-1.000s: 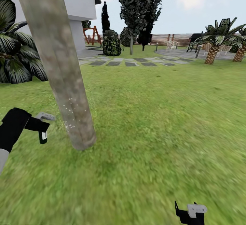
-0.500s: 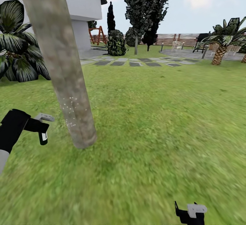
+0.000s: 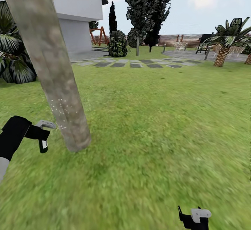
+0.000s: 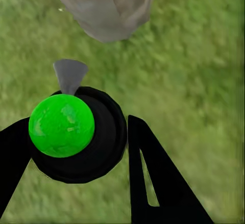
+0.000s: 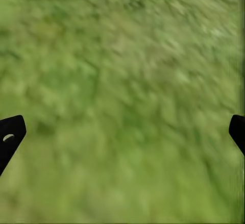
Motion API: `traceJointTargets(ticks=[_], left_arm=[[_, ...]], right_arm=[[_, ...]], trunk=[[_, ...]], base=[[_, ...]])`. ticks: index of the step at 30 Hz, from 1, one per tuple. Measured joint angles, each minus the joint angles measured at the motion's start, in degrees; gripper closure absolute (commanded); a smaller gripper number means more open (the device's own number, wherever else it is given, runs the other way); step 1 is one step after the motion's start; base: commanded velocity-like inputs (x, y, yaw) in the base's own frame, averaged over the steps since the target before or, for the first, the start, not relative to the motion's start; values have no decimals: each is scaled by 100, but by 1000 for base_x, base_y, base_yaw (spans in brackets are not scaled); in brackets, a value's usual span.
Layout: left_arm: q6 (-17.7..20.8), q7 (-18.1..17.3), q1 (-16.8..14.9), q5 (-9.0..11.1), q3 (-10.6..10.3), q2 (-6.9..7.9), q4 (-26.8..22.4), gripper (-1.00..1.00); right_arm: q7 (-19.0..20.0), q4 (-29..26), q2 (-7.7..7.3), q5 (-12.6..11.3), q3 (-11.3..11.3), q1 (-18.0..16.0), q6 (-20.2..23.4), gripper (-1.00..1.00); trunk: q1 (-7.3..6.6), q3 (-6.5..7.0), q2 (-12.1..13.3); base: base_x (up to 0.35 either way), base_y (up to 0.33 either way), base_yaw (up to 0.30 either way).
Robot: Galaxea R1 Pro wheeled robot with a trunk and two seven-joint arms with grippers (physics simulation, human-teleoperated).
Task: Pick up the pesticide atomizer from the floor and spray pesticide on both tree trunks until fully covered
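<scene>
Since half a second ago the whole head view has shifted: the near tree trunk (image 3: 52, 73) now sits further toward the picture's left and hides more of the dark broad-leaved plant (image 3: 12, 59) beside the white house (image 3: 78, 6), so the camera has moved, not the things. The left claw (image 3: 41, 135) keeps its place low at the left, closed on the pesticide atomizer (image 3: 43, 144), which hangs just beside the trunk's base without touching it. A sprinkle of white specks (image 3: 60, 109) dots the bark low down.

The left wrist view shows what the head view cannot: the atomizer's (image 4: 76, 134) round black top with a glossy green ball and a grey nozzle aimed at the trunk's foot (image 4: 107, 7), a black finger (image 4: 153, 183) on each side.

The right claw (image 3: 194, 217) hangs over the lawn (image 3: 157, 118); its wrist view shows two fingertips (image 5: 10, 134) spread wide over blurred grass.

The trunk is a smooth, leaning column of blotchy grey-tan bark. Beyond lie stepping stones (image 3: 139, 63), a slatted fence (image 3: 181, 39) and a scaly palm (image 3: 223, 46).
</scene>
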Motion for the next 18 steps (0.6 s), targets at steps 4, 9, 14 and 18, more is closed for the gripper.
traceJointTargets(ticks=[4,9,14,18], left_arm=[[0,17,4,-3,2,0,93,100],[-7,17,6,10,3,1,118,100],[-6,18,9,13,3,-4,118,100],[-6,24,13,5,3,-15,124,100]], right_arm=[[0,3,0,0,0,0,0,-100],[0,5,8,0,1,-1,0,-100],[0,8,9,0,2,-2,0,-100],[0,9,9,0,1,-2,0,-100]], trunk=[[0,0,0],[1,0,0],[1,0,0],[1,0,0]], base=[[76,-273,0],[6,-274,140],[0,-274,265],[0,-274,276]])
